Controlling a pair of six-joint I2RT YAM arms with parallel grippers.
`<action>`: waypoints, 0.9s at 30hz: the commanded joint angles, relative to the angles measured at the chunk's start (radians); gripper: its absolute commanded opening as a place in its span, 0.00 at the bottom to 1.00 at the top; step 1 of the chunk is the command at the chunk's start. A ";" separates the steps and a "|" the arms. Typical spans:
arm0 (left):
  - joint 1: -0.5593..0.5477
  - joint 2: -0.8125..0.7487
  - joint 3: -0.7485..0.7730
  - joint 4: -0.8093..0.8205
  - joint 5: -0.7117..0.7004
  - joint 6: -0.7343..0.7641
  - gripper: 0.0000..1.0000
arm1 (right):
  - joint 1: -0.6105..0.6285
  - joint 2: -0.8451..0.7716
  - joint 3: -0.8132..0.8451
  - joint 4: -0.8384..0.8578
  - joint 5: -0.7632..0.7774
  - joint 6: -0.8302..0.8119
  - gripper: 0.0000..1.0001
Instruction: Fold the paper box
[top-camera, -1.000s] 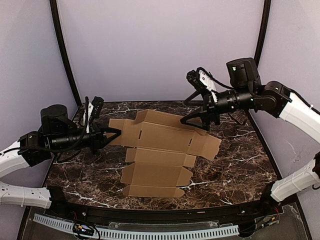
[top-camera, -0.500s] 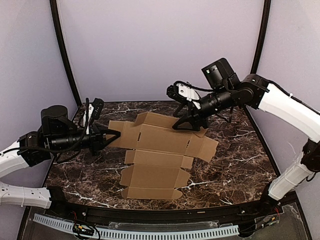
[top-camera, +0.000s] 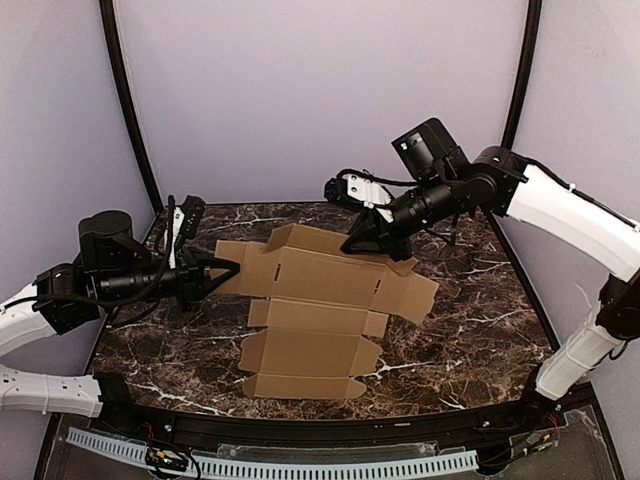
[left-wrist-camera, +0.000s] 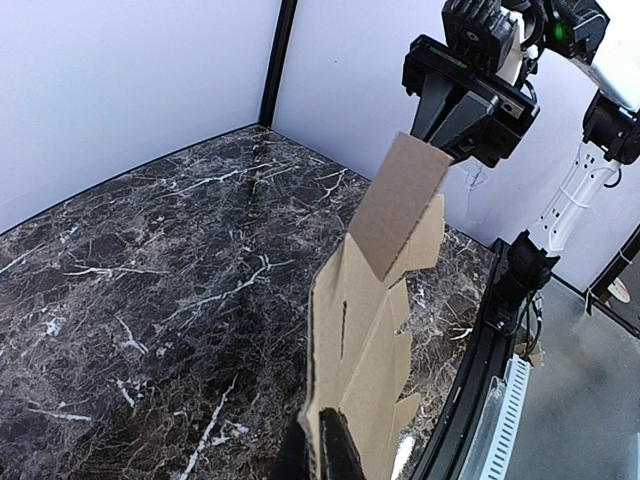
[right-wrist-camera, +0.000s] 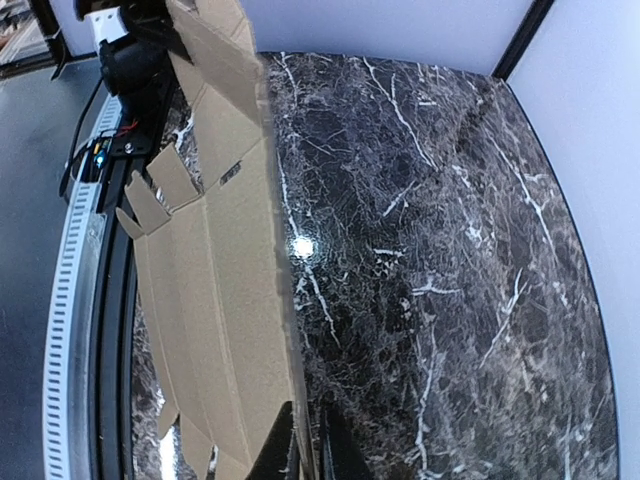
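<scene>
Okay, paper box (top-camera: 310, 310): I see a flat tan die-cut sheet, unfolded, with its near panels lying on the desk (top-camera: 480, 320).
Left end effector (top-camera: 228, 270): clenched on the box's left edge flap. My left wrist view shows both fingers pinching the cardboard.
Right end effector (top-camera: 365, 243): at the box's far edge, with a finger on each side of the cardboard in my right wrist view, grasping it.
Box far panels: they look raised between the two grips; I can't tell if they touch the desk.

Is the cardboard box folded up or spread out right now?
Spread out: the cardboard sheet is opened out, panels and flaps side by side, no closed sides.
</scene>
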 joint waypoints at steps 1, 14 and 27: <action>0.002 -0.008 -0.021 -0.007 -0.022 -0.022 0.01 | 0.023 0.003 0.016 0.005 0.028 -0.003 0.00; 0.002 0.012 -0.004 -0.092 -0.197 -0.119 0.69 | 0.068 0.021 -0.131 0.127 0.304 -0.010 0.00; 0.002 0.191 0.095 -0.026 -0.190 -0.241 0.59 | 0.146 0.105 -0.255 0.342 0.541 -0.033 0.00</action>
